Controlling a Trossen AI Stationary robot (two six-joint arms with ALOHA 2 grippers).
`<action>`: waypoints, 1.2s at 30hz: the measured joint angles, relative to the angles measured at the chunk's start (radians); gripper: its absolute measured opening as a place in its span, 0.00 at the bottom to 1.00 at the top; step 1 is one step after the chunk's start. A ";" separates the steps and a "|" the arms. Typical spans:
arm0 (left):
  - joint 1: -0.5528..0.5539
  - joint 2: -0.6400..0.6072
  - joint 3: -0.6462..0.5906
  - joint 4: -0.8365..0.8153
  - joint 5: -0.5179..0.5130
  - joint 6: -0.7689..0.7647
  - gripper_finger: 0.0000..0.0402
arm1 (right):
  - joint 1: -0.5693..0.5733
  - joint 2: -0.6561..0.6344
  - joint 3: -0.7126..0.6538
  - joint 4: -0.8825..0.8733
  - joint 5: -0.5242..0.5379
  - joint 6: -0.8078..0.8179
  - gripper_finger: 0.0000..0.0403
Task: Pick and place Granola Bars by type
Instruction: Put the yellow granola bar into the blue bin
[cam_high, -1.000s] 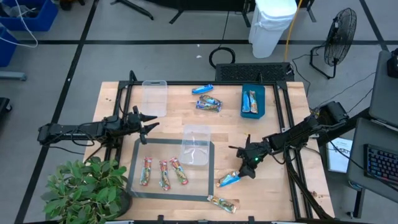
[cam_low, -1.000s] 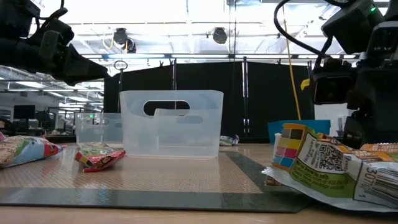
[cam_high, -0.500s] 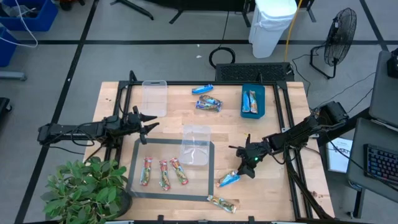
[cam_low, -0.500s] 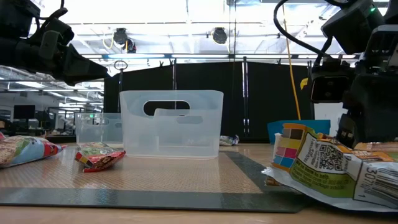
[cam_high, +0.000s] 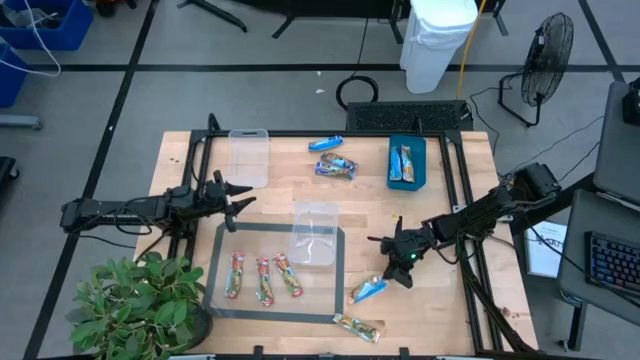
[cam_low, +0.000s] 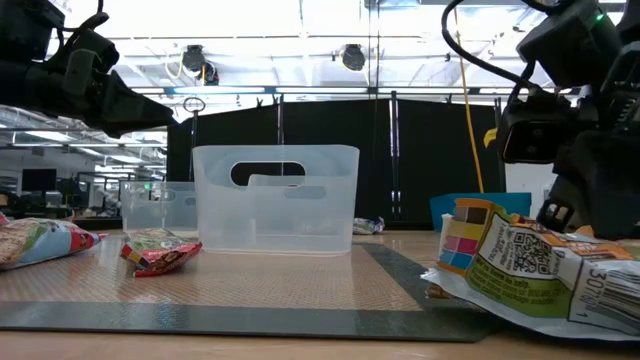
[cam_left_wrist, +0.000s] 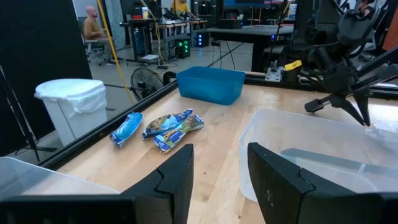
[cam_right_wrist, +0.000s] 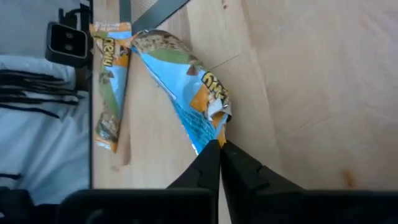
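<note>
A bright blue granola bar (cam_high: 367, 290) lies on the wood just right of the dark mat (cam_high: 222, 300), and my right gripper (cam_high: 388, 279) is shut on it. Three red-and-green bars (cam_high: 262, 277) lie on the mat. A tan-gold bar (cam_high: 357, 326) lies near the table's front edge. Three more bars (cam_high: 332, 158) lie at the far middle, and others lie in the teal tray (cam_high: 406, 140). My left gripper (cam_high: 240, 203) hovers open at the mat's far left corner, with nothing between its fingers. My right gripper pinches the blue bar's crimped end (cam_right_wrist: 212, 133), the end toward the table's right, between its two fingertips (cam_right_wrist: 208, 163). The fingers slant down from the right and lie roughly along the bar. The rest of the bar (cam_right_wrist: 168, 62) lies on the wood.
One clear tub (cam_high: 315, 233) stands on the mat's far right corner, and another (cam_high: 248, 157) stands at the far left. A potted plant (cam_high: 130, 305) overhangs the near left corner. Black frame rails (cam_high: 455, 180) run along the table's sides.
My right gripper has shut its fingers onto the blue bar's end and otherwise stayed in place. The bar still lies where it was.
</note>
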 joint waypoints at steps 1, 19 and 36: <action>0.000 0.000 0.000 0.000 0.000 0.000 0.39 | 0.000 0.000 0.000 -0.003 0.001 -0.019 0.00; 0.000 0.000 0.000 0.000 0.000 0.000 0.39 | -0.044 -0.229 -0.004 0.007 0.071 -0.376 0.00; 0.000 0.000 0.000 0.000 0.000 0.000 0.39 | -0.063 -0.557 -0.002 -0.172 0.388 -0.755 0.00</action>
